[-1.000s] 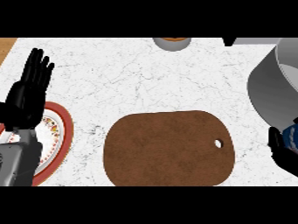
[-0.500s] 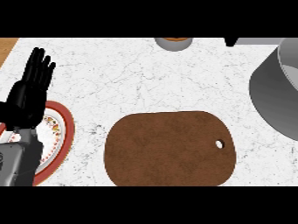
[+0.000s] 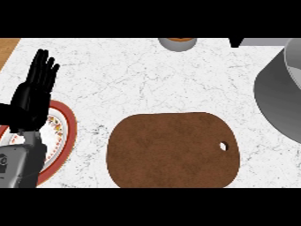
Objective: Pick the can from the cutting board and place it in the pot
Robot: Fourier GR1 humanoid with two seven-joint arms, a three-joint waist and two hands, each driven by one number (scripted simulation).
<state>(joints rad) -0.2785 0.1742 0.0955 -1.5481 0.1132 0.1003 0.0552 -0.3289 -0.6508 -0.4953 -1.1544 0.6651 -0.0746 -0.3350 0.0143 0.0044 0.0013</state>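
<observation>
The left hand (image 3: 32, 95) is resting near the counter's left edge with its fingers (image 3: 42, 66) straight and pointing toward the far edge, holding nothing; its grey forearm is coming up from the near-left corner over a red-rimmed plate (image 3: 66, 132). The right hand is not showing anywhere, so its fingers cannot be told.

Out from the left hand, toward the middle of the near edge, the brown cutting board (image 3: 172, 150) is lying bare, its hanging hole facing the right edge. No can is showing on it or anywhere on the counter (image 3: 146, 79); its place and its long axis cannot be told from here.

Further out, the grey pot (image 3: 276, 106) is standing against the counter's right edge, partly cut off, its opening only partly seen. It is lying well apart from the left hand, with the board between them, so the right arm is probably the nearer one and likely the one carrying the can toward the pot. A small bowl-like thing (image 3: 177, 43) is sitting at the far edge.
</observation>
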